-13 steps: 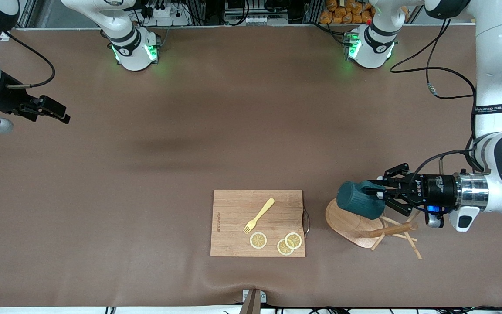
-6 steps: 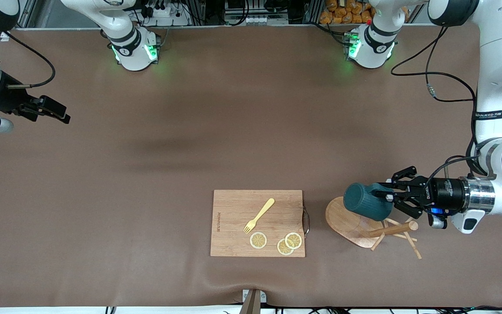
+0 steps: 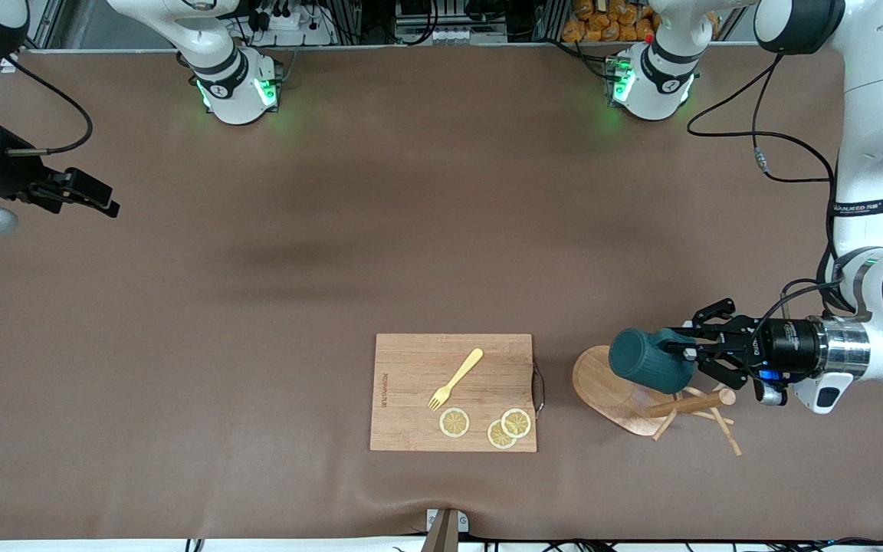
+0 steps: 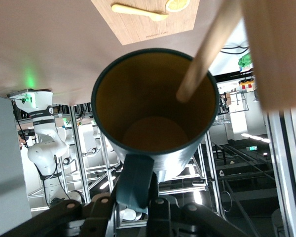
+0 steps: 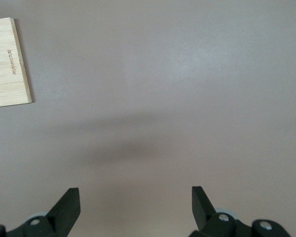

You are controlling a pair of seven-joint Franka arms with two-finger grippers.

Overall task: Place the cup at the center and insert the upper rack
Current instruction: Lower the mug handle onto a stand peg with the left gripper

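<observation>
We see the left gripper [image 3: 683, 354] clamped on the handle of the cup [image 3: 650, 359], holding the dark teal mug on its side in the air over the oval base of the upper rack [image 3: 614, 387]. In the left wrist view the cup [image 4: 155, 111] opens toward the camera: its tan-yellow inside holds nothing of its own, but a light wooden peg [image 4: 209, 49] of the rack crosses its rim, and we cannot tell whether the tip reaches inside or only passes in front.

The upper rack stands upright on the table toward the left arm's end, its post and thin pegs pointing toward four o'clock from the base in the front view.

At nine o'clock from the rack, just beside it, we find a wooden cutting board [image 3: 411, 399]. On it rest a yellow fork [image 3: 457, 378] and three lemon slices [image 3: 487, 425], two of them overlapping.

The right gripper [image 3: 77, 193] waits over bare table at the right arm's end, its fingers [image 5: 66, 210] spread wide with nothing between them.
</observation>
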